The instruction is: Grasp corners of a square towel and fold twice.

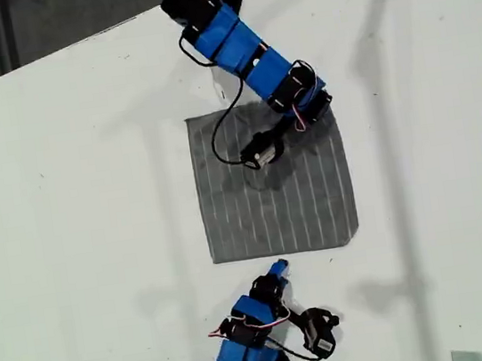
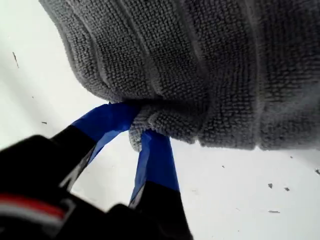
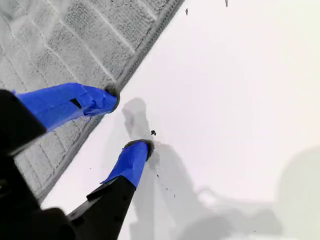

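The flat white counter point(image 1: 66, 214) fills the exterior view. The dark grey striped cloth towel point(image 1: 281, 206) lies spread at frame centre, stripes running from the top of the frame to the bottom. Its upper right part is hidden under the blue arm that reaches down from the top of the frame.

My first claw point(image 1: 260, 155) sits over the upper middle of the towel. In the first wrist view, my first claw point(image 2: 137, 125) is clamped on a bunched fold of towel point(image 2: 200, 65). Which corner this fold belongs to cannot be determined.

My second claw point(image 1: 278, 269) is just below the towel's lower edge, at the bottom centre of the exterior view. In the second wrist view, my second claw point(image 3: 129, 122) stands apart and grips nothing: one tip sits at the towel hem point(image 3: 145, 47), the other over bare counter.

Judged step: securing the grips for a fold.
- Move my second claw along the hem to a lower corner point(image 1: 354, 236) before closing.
- Slide one tip under the hem and take in only one layer.
- Lift both grips level and avoid dragging the cloth.
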Controlling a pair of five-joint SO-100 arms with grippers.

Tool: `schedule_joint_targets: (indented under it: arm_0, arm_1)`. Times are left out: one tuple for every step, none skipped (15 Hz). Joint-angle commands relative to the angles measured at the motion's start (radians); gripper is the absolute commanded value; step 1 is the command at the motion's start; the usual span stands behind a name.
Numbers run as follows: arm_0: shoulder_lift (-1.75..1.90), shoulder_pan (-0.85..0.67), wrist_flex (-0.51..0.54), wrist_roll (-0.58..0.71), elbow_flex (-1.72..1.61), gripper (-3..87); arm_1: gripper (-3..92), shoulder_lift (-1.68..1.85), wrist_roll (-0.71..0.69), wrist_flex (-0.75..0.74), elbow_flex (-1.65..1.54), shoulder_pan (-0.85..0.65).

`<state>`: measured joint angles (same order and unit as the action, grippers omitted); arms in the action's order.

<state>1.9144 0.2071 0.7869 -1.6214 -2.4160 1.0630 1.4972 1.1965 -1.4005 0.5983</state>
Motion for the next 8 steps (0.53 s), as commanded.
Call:
schedule_joint_targets:
  arm_0:
    - [-0.029,0.031,-0.037,-0.020,0.058,18.0]
    - [-0.035,0.044,-0.046,-0.025,0.064,17.9]
    - [-0.049,0.063,-0.043,-0.031,0.081,17.8]
    - [-0.069,0.084,-0.029,-0.044,0.104,17.8]
    - [-0.092,0.114,-0.015,-0.061,0.138,17.8]
    - [-0.127,0.144,0.009,-0.075,0.192,17.8]
    - [-0.170,0.169,0.041,-0.084,0.256,17.7]
    - [-0.216,0.190,0.069,-0.089,0.319,17.6]
  arm_1:
    - [-0.1,-0.009,-0.060,0.015,0.074,-0.051]
    - [-0.1,-0.028,-0.084,0.032,0.110,-0.061]
    - [-0.1,-0.049,-0.101,0.052,0.152,-0.069]
    - [-0.1,-0.063,-0.118,0.054,0.172,-0.077]
    - [-0.1,-0.071,-0.124,0.057,0.176,-0.081]
    - [-0.1,-0.075,-0.138,0.057,0.184,-0.086]
    - [-0.1,-0.077,-0.147,0.057,0.192,-0.091]
    - [-0.1,-0.078,-0.149,0.057,0.193,-0.091]
